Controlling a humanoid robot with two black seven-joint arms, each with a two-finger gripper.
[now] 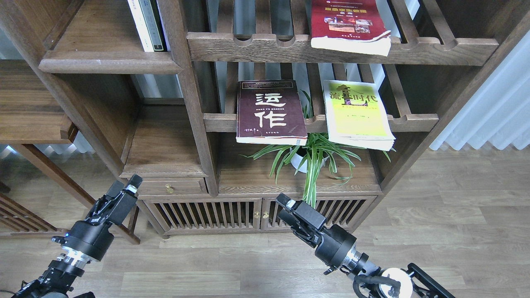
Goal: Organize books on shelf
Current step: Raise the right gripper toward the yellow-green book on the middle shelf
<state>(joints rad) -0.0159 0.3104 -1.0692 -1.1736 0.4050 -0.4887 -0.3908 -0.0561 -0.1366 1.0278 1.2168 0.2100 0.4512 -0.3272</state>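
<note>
Nothing shelved yet: dark maroon paperback with white characters (271, 111) and yellow-green paperback (357, 114) lay flat on the lower slatted rack (414, 122), red paperback with photos (350, 25) on the upper one. Solid dark-brown shelf board (103, 62) held only thin upright books (147, 25). Left hand (124, 193) and right hand (290, 209) were low and empty; spread, cannot tell.

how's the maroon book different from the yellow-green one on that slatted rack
The maroon book has a dark cover with big white characters; the yellow-green book is bright with dark characters. The maroon book lies left of the plant, the yellow-green one right. Both lie flat, overhanging the slatted rack front rail.
</note>
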